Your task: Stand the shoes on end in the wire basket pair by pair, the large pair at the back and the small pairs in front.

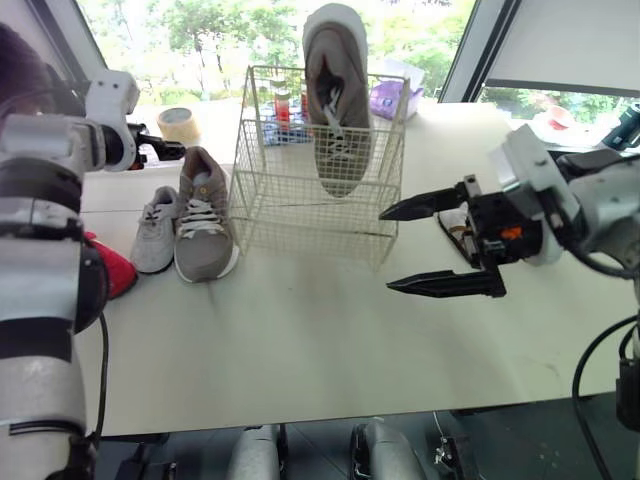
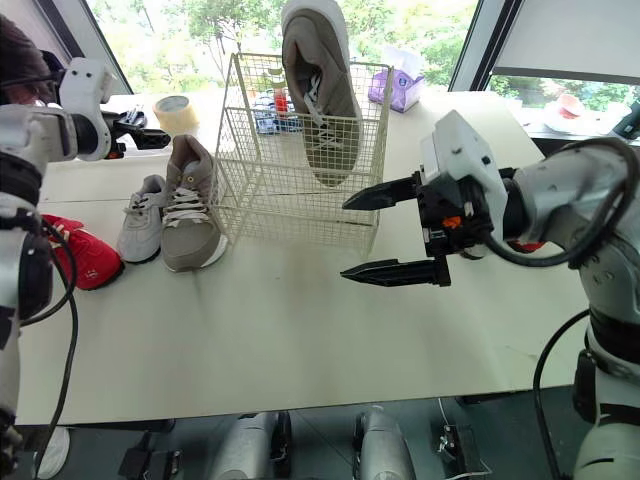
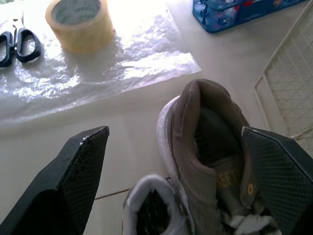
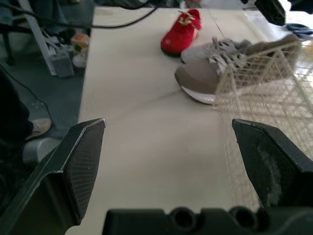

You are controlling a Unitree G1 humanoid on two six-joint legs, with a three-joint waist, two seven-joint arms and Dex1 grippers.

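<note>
A white wire basket (image 1: 300,215) stands mid-table with one large taupe shoe (image 1: 338,95) on end inside it at the back. Its mate (image 1: 203,215) lies flat on the table left of the basket, beside a small grey shoe (image 1: 153,232) and a red shoe (image 1: 112,268). My left gripper (image 3: 171,132) is open above the heel of the flat taupe shoe (image 3: 208,142), one finger on each side and apart from it. My right gripper (image 1: 388,250) is open and holds nothing, just off the basket's front right corner.
A tape roll (image 1: 178,125), scissors (image 3: 19,41) and a plastic sheet (image 3: 122,54) lie behind the loose shoes. A blue box (image 3: 234,12) sits behind the basket, a purple tissue box (image 1: 392,95) at the back right. A pale object (image 1: 456,226) is partly hidden behind my right gripper.
</note>
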